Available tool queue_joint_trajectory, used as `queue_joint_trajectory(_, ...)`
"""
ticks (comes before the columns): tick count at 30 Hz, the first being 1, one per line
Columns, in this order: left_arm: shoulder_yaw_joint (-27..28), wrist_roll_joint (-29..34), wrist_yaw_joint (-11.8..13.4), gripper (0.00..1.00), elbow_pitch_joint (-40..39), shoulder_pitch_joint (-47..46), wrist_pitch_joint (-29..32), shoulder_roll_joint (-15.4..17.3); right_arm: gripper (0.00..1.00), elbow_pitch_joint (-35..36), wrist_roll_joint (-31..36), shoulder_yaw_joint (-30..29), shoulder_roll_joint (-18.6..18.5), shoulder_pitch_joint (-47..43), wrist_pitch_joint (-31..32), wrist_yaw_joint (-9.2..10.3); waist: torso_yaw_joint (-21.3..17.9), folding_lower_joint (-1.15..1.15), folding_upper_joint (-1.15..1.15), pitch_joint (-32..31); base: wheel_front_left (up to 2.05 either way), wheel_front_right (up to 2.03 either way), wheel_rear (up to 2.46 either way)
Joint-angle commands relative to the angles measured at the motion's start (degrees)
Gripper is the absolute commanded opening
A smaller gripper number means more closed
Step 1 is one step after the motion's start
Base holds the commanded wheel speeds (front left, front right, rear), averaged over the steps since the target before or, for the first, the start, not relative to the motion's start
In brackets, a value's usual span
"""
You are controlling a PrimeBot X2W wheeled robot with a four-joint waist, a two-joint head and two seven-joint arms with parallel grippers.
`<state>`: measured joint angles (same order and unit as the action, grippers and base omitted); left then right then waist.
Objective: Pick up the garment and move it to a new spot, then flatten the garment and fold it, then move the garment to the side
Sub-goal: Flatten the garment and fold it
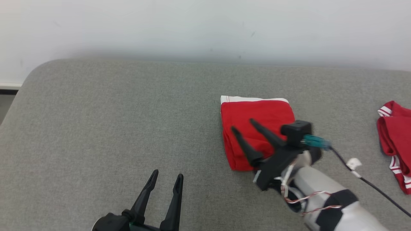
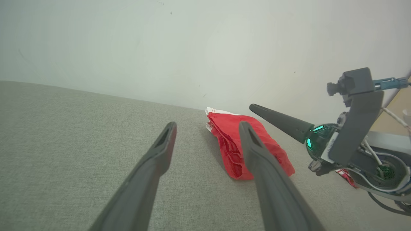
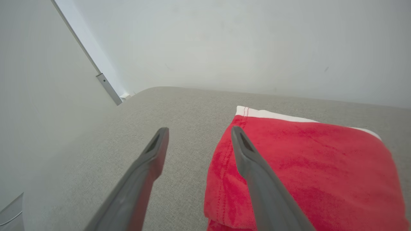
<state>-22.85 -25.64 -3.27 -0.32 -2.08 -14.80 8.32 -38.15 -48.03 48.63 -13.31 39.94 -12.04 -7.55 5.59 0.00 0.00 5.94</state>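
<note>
Red cloth, folded into a compact layered rectangle, marks the centre of the scene: the garment (image 1: 257, 110) lies flat on the grey upholstered surface (image 1: 112, 128), its white band (image 1: 253, 99) along the edge that faces the wall (image 1: 192, 29). The right gripper (image 1: 242, 125) hangs over the garment's near side, its two dark fingers spread apart and grasping nothing. In the left wrist view one of those fingers rides above the cloth with a gap beneath it, so the arm appears clear of the fold, not pressing on it. The left gripper (image 1: 168, 174) sits well to the left of the garment and nearer the robot, its fingers likewise spread and empty, seemingly parked out of the way. With edges this tidy the fold looks finished, leaving the shift to the side. The garment's near edge is hidden behind the right gripper and its wrist in the head view, and the number of layers cannot be counted. A second red piece with white stripes (image 1: 396, 134) lies well to the right of the garment, cut off by the picture's border, its shape unclear. A dark cable (image 1: 375, 186) trails off between the two.
</note>
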Motion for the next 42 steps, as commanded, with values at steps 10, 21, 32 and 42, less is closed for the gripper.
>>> queue_joint_trajectory(10, 2.59, -0.82, 2.23, 1.0, -0.71, 2.6, -0.34, 0.19, 1.0, 3.69, 5.41, -9.83, -5.64, -7.63, -3.16, 0.16, -4.55, 0.0, 0.0, -2.65, 0.0, 0.0, 0.0)
queue_joint_trajectory(21, 7.35, -0.06, 4.3, 1.0, -1.47, 5.12, -0.39, 0.14, 1.0, 14.37, 20.5, -27.82, -2.1, -23.2, -3.19, 0.16, -7.79, 0.0, 0.0, -5.15, 0.0, 0.0, 0.0)
queue_joint_trajectory(32, 12.02, 3.24, 4.41, 1.0, -1.78, 9.11, -0.39, -1.65, 1.0, 28.92, 32.87, -37.18, 3.95, -37.66, -3.13, 0.16, -8.62, 0.0, 0.0, -7.39, 0.0, 0.0, 0.0)
queue_joint_trajectory(42, 15.72, 10.29, 2.67, 1.0, -1.94, 10.69, -0.4, -3.4, 1.0, 32.43, 37.37, -39.38, 5.91, -43.06, -3.14, 0.16, -8.28, 0.0, 0.0, -8.39, 0.0, 0.0, 0.0)
